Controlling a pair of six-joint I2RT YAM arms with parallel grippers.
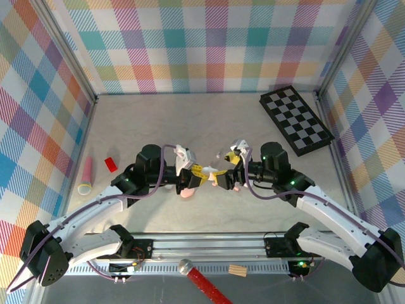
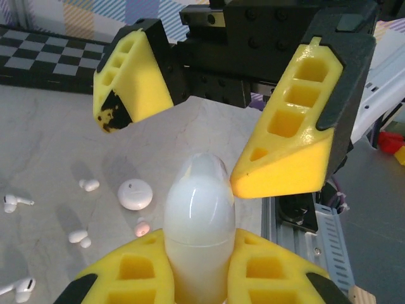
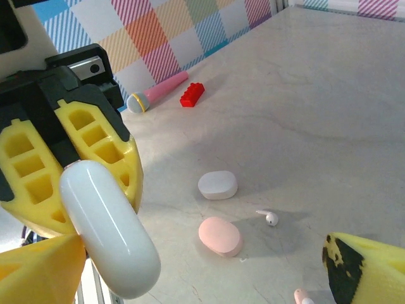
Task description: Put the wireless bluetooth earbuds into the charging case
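Left wrist view: left pincer (image 2: 197,269) clamps the white charging case (image 2: 197,202); right pincer (image 2: 196,144) gapes wide.

white case (image 2: 197,209) base hidden in left claw (image 2: 199,259) | pink earbud (image 3: 302,296) cut by bottom edge

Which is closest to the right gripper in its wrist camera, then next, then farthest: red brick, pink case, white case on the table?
1. The pink case, just ahead of the right gripper.
2. The white case, right behind the pink one.
3. The red brick, far back, upper left.
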